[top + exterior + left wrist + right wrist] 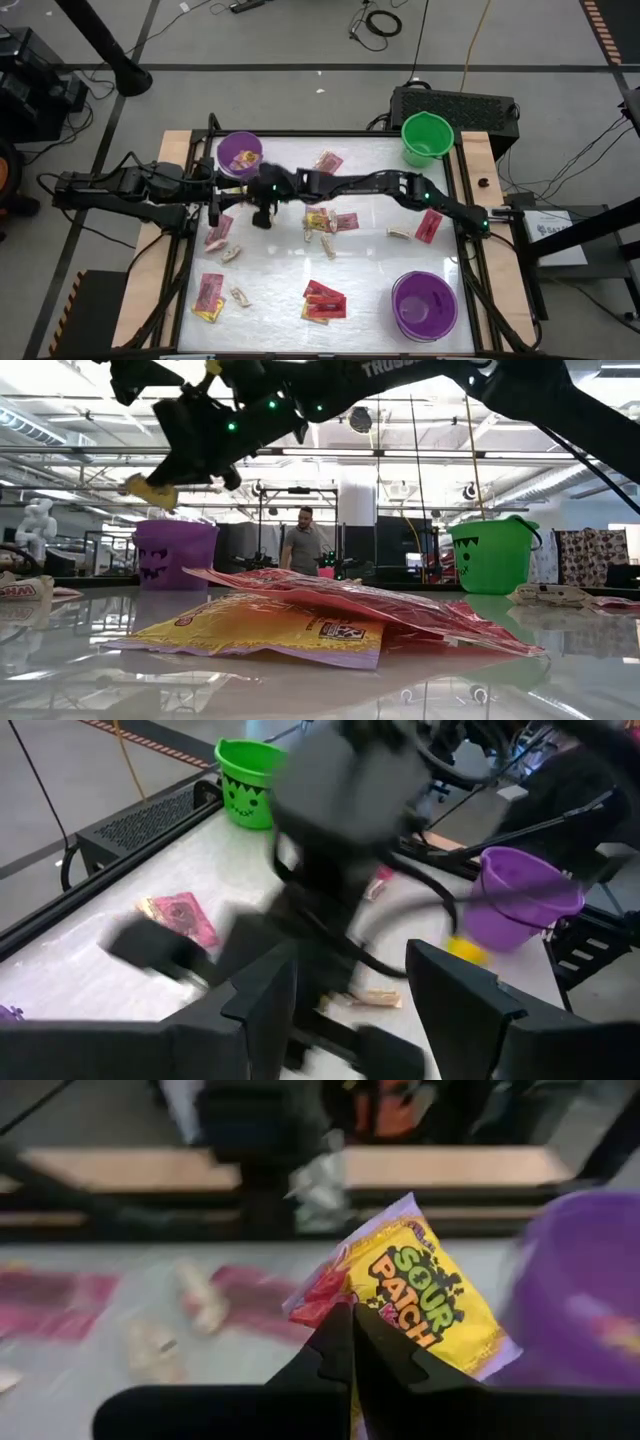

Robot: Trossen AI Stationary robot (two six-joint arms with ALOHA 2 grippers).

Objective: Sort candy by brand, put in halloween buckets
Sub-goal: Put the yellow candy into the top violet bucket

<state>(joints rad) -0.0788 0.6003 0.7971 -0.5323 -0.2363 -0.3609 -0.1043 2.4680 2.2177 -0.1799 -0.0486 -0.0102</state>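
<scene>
My right arm (400, 186) stretches from the right side of the table (370, 250) far across to the left, and its gripper (352, 1342) is in the air beside the purple bucket (239, 153) at the back left corner. Its fingers are pressed together on a yellow packet (425, 1305), which sticks out beyond the fingertips; the low view shows this packet (150, 490) hanging above the table, higher than the bucket rim and a little to the side of it. My left arm (130, 188) lies along the left edge and its gripper (350, 995) points toward the right one, very near it, with the fingers about half open and nothing between them. The green bucket (426, 137) stands at the back right corner, and a second purple bucket (424, 303) stands at the front right. The other candy lies on the table: a small pile (322, 222) in the middle, red packets (324, 298) at the front, a red packet (428, 226) on the right, and some tan pieces (232, 252) on the left.
</scene>
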